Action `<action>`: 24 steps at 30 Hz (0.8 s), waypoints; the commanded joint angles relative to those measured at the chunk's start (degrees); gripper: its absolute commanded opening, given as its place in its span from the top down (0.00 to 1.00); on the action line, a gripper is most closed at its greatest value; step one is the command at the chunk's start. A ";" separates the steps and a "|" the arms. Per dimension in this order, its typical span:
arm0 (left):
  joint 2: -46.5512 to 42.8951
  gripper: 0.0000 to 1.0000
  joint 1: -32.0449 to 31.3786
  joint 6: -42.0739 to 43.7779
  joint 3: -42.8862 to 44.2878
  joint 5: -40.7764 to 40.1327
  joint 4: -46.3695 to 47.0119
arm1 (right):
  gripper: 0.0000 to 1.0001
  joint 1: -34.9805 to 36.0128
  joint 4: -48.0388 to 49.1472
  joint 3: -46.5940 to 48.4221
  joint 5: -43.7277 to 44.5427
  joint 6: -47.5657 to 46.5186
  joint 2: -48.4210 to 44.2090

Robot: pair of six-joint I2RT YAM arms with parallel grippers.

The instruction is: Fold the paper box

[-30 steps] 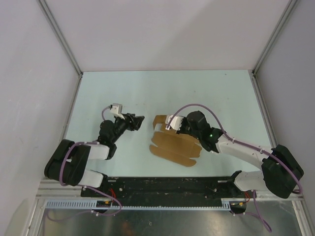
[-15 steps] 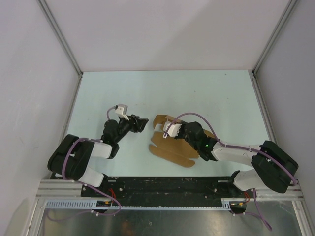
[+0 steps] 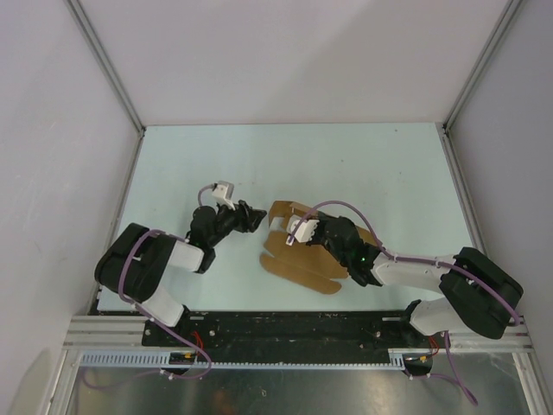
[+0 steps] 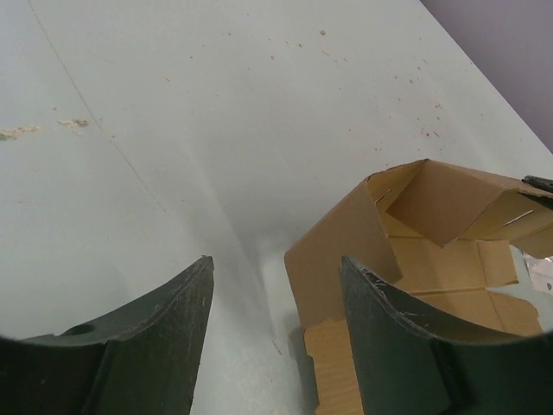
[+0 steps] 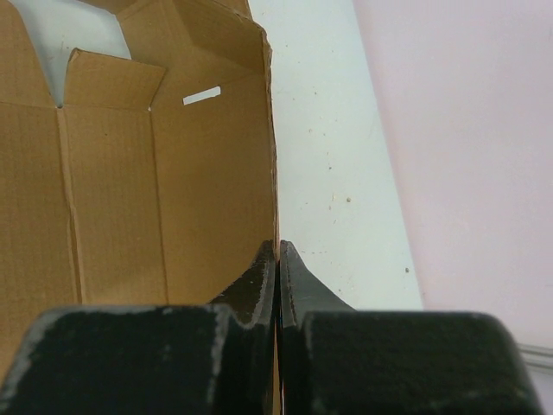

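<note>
The paper box [image 3: 304, 262] is a brown cardboard sheet, partly folded, lying at the table's middle with one wall raised at its far left [image 3: 280, 212]. My right gripper [image 3: 295, 226] is over the box, and in the right wrist view it [image 5: 276, 247] is shut on the top edge of an upright wall of the box [image 5: 207, 164]. My left gripper [image 3: 248, 216] is open and empty just left of the box. In the left wrist view its jaws [image 4: 275, 262] stand wide apart, with the raised box corner [image 4: 346, 233] just beyond the right finger [image 4: 380, 303].
The pale green table [image 3: 346, 164] is closed in by white walls on three sides. A black rail [image 3: 285, 328] with the arm bases runs along the near edge.
My left gripper has moved right, closer to the box's raised corner. My right gripper shifted down and left along the box early on, then held still.
</note>
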 commanded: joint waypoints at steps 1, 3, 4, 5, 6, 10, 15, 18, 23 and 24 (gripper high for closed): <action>1.22 0.35 -1.88 2.96 3.40 0.78 -0.36 | 1.00 0.50 2.72 -0.14 -0.11 -0.01 -1.69; 1.92 0.36 -3.10 4.01 4.11 1.04 -0.98 | 1.00 0.50 2.63 -0.14 -0.37 0.26 -1.77; 2.18 0.36 -3.55 5.06 4.90 1.04 -1.33 | 1.00 0.50 2.45 -0.14 -0.46 0.43 -1.77; 2.36 0.36 -3.99 5.51 5.17 1.39 -1.77 | 1.00 0.50 2.28 -0.14 -0.63 0.35 -1.86; 3.06 0.36 -4.51 5.95 5.43 1.48 -2.03 | 1.00 0.50 2.27 -0.14 -0.81 0.52 -1.77; 4.38 0.38 -5.22 8.06 6.40 3.32 -2.30 | 1.00 0.41 2.01 -0.14 -0.90 0.87 -1.60; 5.00 0.40 -5.57 10.43 6.75 6.22 -2.12 | 1.00 0.50 1.75 -0.05 -1.25 1.23 -1.60; 5.26 0.41 -5.66 11.66 7.19 7.11 -2.12 | 1.00 0.41 1.57 -0.05 -1.42 1.14 -1.60; 7.10 0.41 -6.36 13.07 9.12 8.25 -2.12 | 1.00 0.41 1.04 -0.05 -1.86 1.23 -1.51; 7.28 0.42 -6.45 13.25 9.30 8.43 -2.12 | 1.00 0.41 0.78 -0.14 -1.78 1.14 -1.51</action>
